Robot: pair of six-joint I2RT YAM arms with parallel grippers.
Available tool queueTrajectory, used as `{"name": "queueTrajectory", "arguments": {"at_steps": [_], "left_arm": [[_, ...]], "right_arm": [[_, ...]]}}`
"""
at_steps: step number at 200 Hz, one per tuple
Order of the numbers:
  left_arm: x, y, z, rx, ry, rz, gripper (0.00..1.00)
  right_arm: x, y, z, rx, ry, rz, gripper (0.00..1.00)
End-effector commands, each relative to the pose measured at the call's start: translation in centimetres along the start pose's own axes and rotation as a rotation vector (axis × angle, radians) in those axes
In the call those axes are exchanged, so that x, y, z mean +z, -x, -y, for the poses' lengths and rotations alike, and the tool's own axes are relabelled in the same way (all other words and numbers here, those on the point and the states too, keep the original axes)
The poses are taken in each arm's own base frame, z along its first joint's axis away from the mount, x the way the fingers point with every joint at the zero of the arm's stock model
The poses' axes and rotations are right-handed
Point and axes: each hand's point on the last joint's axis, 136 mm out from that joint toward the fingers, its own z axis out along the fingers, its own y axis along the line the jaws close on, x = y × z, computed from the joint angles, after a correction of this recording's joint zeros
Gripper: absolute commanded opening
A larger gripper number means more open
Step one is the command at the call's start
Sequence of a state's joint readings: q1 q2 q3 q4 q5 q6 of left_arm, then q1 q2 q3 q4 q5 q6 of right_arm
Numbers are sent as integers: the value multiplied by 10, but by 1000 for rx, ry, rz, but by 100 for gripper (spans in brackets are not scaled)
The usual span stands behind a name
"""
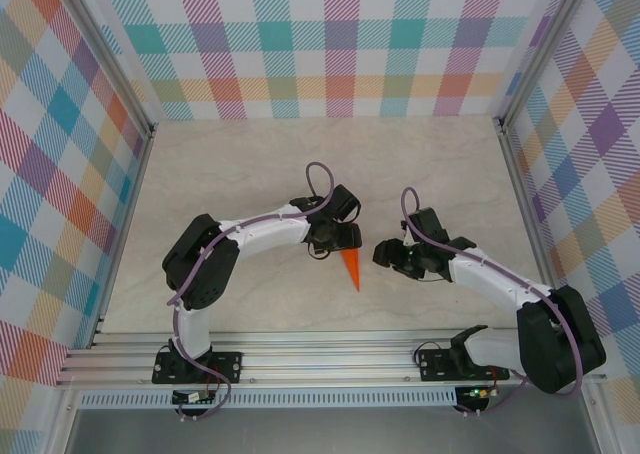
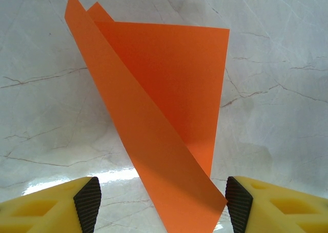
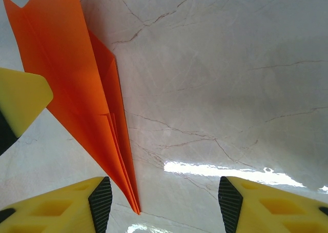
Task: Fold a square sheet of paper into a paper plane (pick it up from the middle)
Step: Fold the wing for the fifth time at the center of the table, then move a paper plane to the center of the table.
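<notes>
- The slim, bright orange folded paper plane (image 1: 351, 266) lies on the pale marbled table (image 1: 240, 174) between the two arms, with its sharp tip pointing towards the near edge.
- The left claw (image 2: 163, 205) stands apart over the plane's far part and clamps nothing. One flap rises off the table, so closing here may crush it or set a crooked crease.
- A paper corner sits just beside one of that claw's pads (image 2: 238, 205). A sideways nudge could drag the light plane across the smooth table.
- The right claw (image 3: 165, 202) is also apart and empty, with the tip just beside one pad (image 3: 100, 205). Coming down here could bend the tip.
- The claws are near each other and may collide.
</notes>
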State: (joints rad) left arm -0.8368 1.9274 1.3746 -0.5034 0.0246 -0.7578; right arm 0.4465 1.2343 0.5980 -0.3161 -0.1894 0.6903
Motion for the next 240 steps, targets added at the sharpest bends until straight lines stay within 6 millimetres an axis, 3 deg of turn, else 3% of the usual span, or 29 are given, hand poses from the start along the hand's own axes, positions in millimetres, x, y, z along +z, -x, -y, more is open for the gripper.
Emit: {"name": "queueTrajectory", "arguments": {"at_steps": [1,24,99,142,183,240], "left_arm": [[5,-3,3,17,12,-24,66],[6,-3,6,16,4,-29,61],[-10,-3,2,23,1,-2,33],[-22,-4,-4,30,-21,37,2],[-31,-4,-9,36,-61,66,1],[-24,-7,-21,25,-71,49,2]], "right_arm": [[1,-3,7,-13,-30,-12,60],[0,-4,8,-14,-28,-12,60],[5,-4,-2,-26,17,-38,61],[8,-6,-26,-81,138,-80,60],[13,-5,-44,-128,224,-131,60],[24,-1,-60,-161,288,-182,62]]}}
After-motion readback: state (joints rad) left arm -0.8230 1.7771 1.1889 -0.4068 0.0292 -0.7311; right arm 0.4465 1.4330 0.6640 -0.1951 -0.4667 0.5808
